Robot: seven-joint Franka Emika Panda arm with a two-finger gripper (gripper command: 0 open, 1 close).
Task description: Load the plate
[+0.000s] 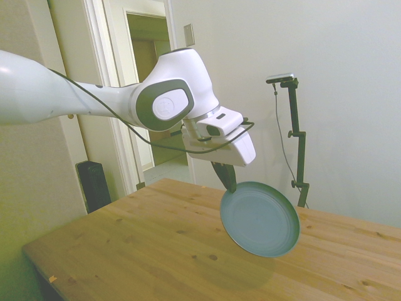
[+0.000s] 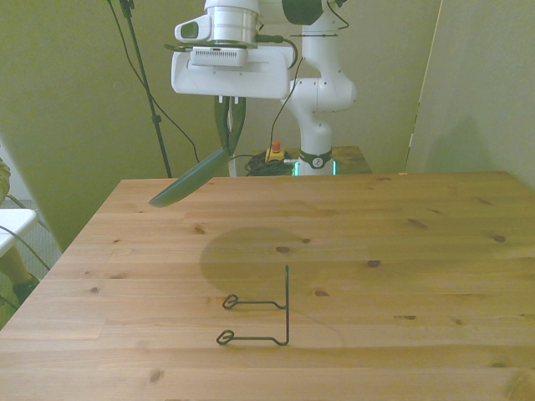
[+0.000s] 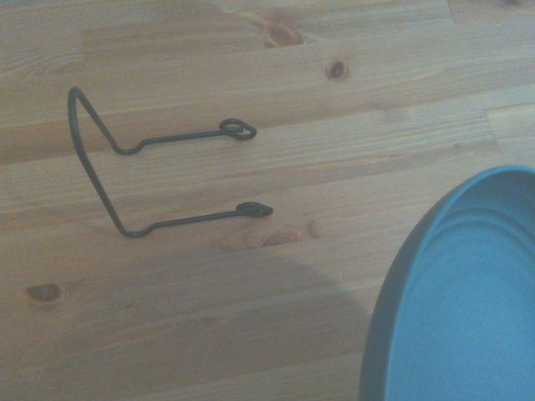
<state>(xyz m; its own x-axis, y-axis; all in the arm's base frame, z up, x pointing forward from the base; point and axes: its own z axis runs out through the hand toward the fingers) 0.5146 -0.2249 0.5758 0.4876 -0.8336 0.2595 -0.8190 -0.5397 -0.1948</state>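
Note:
The teal-green plate (image 1: 260, 218) hangs in the air above the table, tilted, held by its upper rim. My gripper (image 1: 227, 177) is shut on that rim. In the front view the plate (image 2: 191, 180) shows nearly edge-on below the gripper (image 2: 229, 138), toward the front view's left, and its round shadow falls on the wood beneath. The wrist view catches the plate (image 3: 465, 305) as a blue-green curve at one corner.
A thin black wire stand (image 2: 266, 313) sits on the wooden table (image 2: 401, 251) nearer the camera than the plate, also seen as the wire stand (image 3: 142, 171) in the wrist view. A white object (image 2: 12, 227) sits off the front view's left edge.

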